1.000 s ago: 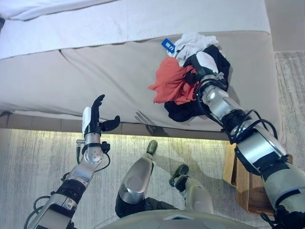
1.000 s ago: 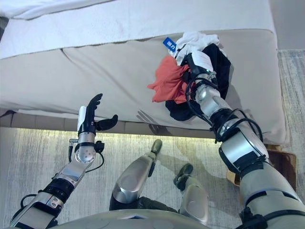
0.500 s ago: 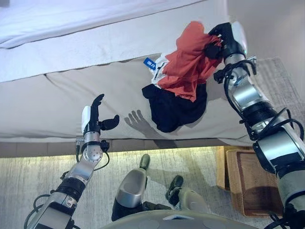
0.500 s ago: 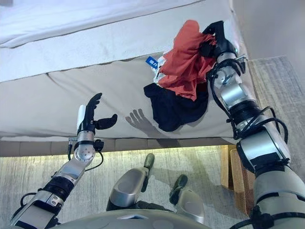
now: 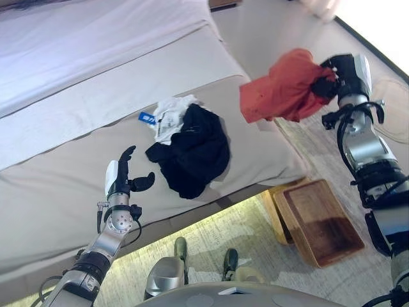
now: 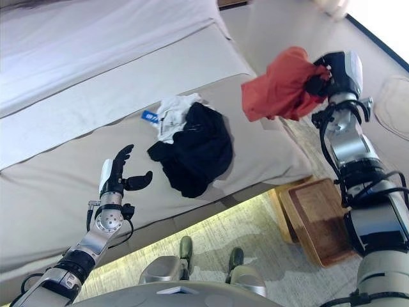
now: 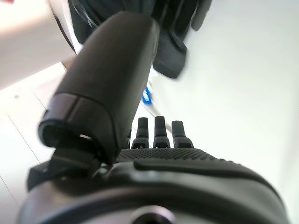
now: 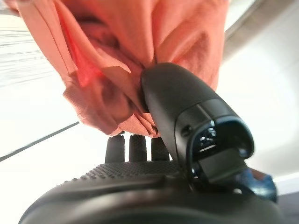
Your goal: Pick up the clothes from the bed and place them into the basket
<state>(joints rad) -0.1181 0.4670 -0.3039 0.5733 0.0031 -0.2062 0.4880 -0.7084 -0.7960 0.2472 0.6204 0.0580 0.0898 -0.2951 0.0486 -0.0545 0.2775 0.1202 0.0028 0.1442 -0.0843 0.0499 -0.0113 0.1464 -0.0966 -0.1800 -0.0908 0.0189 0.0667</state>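
- Since a second ago the right hand [image 5: 345,70] has pulled the red garment [image 5: 281,86] off the pile and swung it out right, clear of the bed [image 5: 77,173]; the camera has turned too, so the whole scene looks shifted.
- Left eye view: the red garment hangs in the air, and the basket [image 5: 319,224] sits on the floor below it, a bit nearer. Black clothes [image 5: 192,150] and a white piece [image 5: 171,115] are left on the bed.
- Right eye view: left hand [image 6: 115,176] hovers over the near bed edge, fingers straight, holding nothing.
- Left wrist view: fingers relaxed, black clothes visible past them.
- Right wrist view: thumb and fingers pinch a bunch of red cloth.
- Looks like the carry step. Next I'd guess it needs to lower over the basket and let go.
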